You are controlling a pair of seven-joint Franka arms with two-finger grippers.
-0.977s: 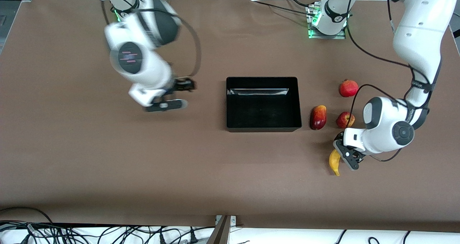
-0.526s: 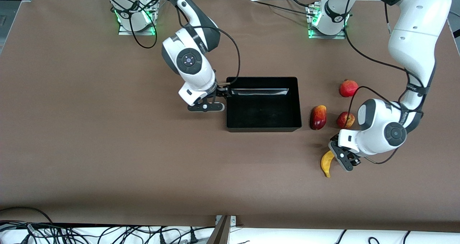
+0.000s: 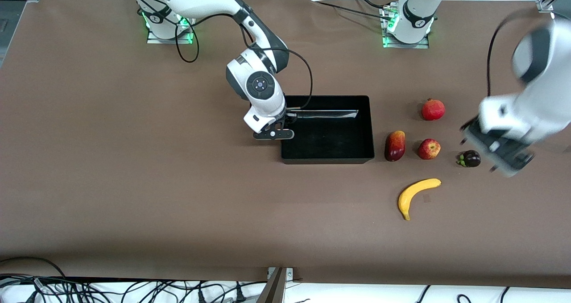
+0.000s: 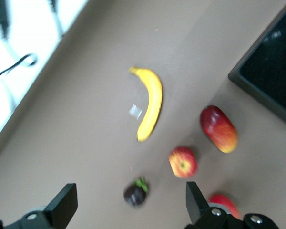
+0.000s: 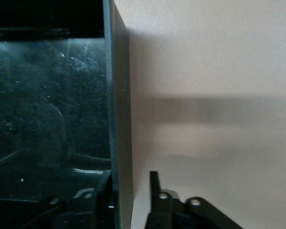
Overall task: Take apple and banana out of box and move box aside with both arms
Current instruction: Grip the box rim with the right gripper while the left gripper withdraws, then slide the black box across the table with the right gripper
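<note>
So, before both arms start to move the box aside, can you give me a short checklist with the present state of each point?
1. Box free of fruit: ok, its inside looks bare.
2. Apple and banana out on the table: ok, both lie toward the left arm's end.
3. Right hand placed on the box: ok, one finger stands inside the wall and one outside.
4. Right hand's grip firm: cannot tell.
5. Left hand on the box: not ok, it is open, up over the dark purple fruit.
6. Fruits clear of the box's end: not ok, the mango lies close beside it.
</note>
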